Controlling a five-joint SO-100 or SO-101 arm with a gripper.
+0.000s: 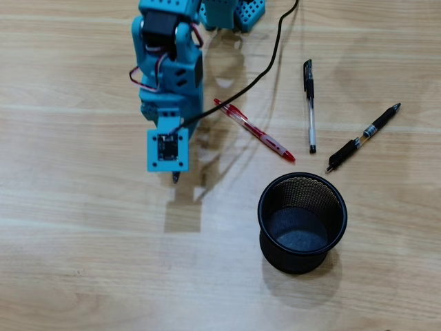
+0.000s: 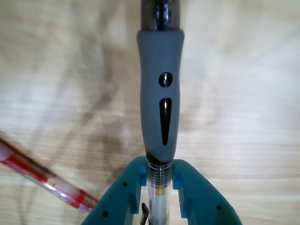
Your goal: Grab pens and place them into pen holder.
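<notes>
A grey pen [image 2: 159, 112] is clamped in the hand [image 2: 159, 187], its long axis running straight out past the fingertips. The holder [image 1: 302, 222] stands well to the right and lower in the overhead view, empty on the surface [image 1: 83, 262]

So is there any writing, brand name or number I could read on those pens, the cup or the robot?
None can be read.
The black pen has a pale band, too small to show any print.
The grey-grip pen in the gripper bears only moulded marks, no letters.
The pen holder is blank.
</notes>
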